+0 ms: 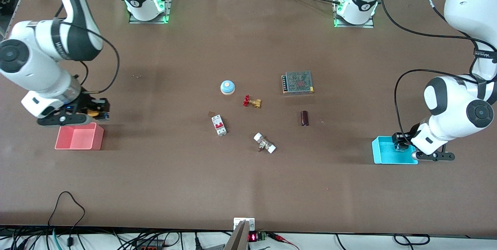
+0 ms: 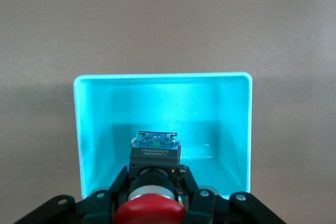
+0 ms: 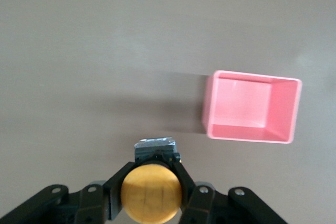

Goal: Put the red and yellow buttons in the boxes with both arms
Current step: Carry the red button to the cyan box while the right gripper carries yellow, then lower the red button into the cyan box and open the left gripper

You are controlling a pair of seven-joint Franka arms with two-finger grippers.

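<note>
My right gripper (image 1: pixel 93 113) is shut on the yellow button (image 3: pixel 151 193), its orange-yellow cap toward the wrist camera and its black body between the fingers. It hangs over bare table just beside the salmon pink box (image 1: pixel 79 137), which is empty in the right wrist view (image 3: pixel 252 107). My left gripper (image 1: pixel 400 144) is shut on the red button (image 2: pixel 149 209), gripping its black body (image 2: pixel 156 158). It is held above the cyan box (image 1: pixel 390 152), whose walls (image 2: pixel 157 85) surround the button in the left wrist view.
Between the two boxes lie a blue-domed round piece (image 1: pixel 227 87), a brass valve with a red handwheel (image 1: pixel 252 102), a white and red breaker (image 1: pixel 219 125), a white-ended fitting (image 1: pixel 265 143), a dark cylinder (image 1: pixel 305 118) and a metal mesh unit (image 1: pixel 298 82).
</note>
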